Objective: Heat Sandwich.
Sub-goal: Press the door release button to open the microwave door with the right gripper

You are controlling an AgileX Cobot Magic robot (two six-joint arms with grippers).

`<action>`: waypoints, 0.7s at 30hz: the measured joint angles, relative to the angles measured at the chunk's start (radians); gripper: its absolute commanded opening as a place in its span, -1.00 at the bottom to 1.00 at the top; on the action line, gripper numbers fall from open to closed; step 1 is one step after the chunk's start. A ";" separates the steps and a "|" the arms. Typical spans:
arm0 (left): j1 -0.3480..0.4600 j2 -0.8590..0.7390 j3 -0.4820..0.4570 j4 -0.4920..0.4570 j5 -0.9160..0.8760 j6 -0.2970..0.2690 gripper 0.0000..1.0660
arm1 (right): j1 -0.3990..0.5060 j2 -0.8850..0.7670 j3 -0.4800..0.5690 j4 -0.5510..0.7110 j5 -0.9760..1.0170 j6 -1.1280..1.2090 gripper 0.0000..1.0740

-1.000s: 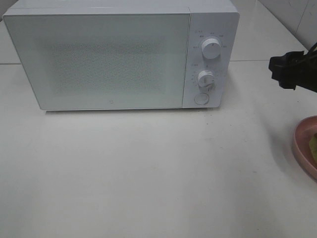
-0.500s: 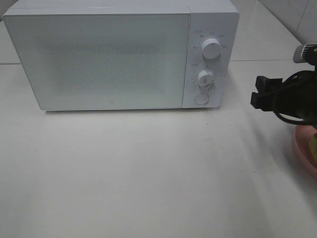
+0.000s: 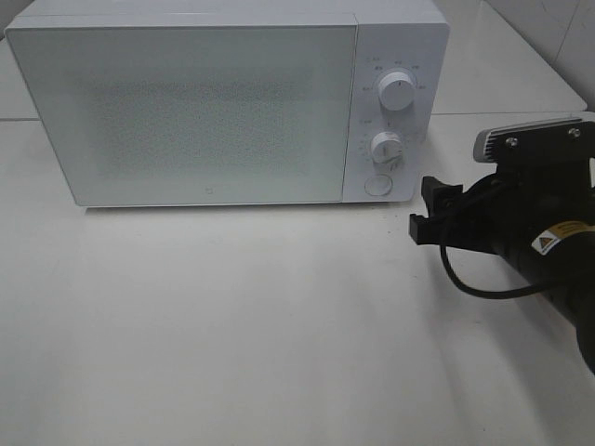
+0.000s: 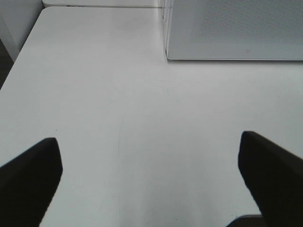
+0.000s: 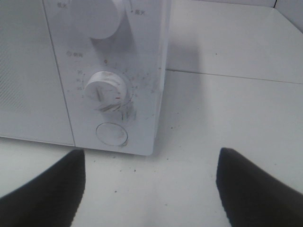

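Note:
The sandwich is hidden in every view. A white microwave (image 3: pixel 186 111) stands at the back of the table with its door closed. My right gripper (image 3: pixel 423 209) hovers open just right of the microwave's control panel, a little in front of it, pointing at it, with nothing between its fingers. The right wrist view puts the round door button (image 5: pixel 112 134) and the lower dial (image 5: pixel 105 91) close ahead of the right gripper (image 5: pixel 151 189). The left gripper (image 4: pixel 151 179) is wide open over bare table, left of the microwave's front corner (image 4: pixel 232 28).
The upper dial (image 3: pixel 397 93) sits above the lower dial (image 3: pixel 386 147) and the button (image 3: pixel 376 185) on the panel. The white table (image 3: pixel 232 325) stretches in front of the microwave. A tiled wall (image 3: pixel 548 28) rises at the back right.
My right arm has swung in from the right edge, leftward and toward the microwave's control panel. It now covers the pink plate seen earlier at the right edge. Both grippers stayed open.

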 measured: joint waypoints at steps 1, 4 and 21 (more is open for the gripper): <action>0.000 0.000 0.000 0.000 0.000 0.000 0.81 | 0.022 0.008 0.000 0.019 -0.007 0.000 0.38; 0.000 0.000 0.000 0.000 0.000 0.000 0.81 | 0.075 0.028 0.000 0.063 -0.021 0.000 0.38; 0.000 0.000 0.000 0.000 0.000 0.000 0.81 | 0.135 0.041 -0.001 0.127 -0.044 0.090 0.38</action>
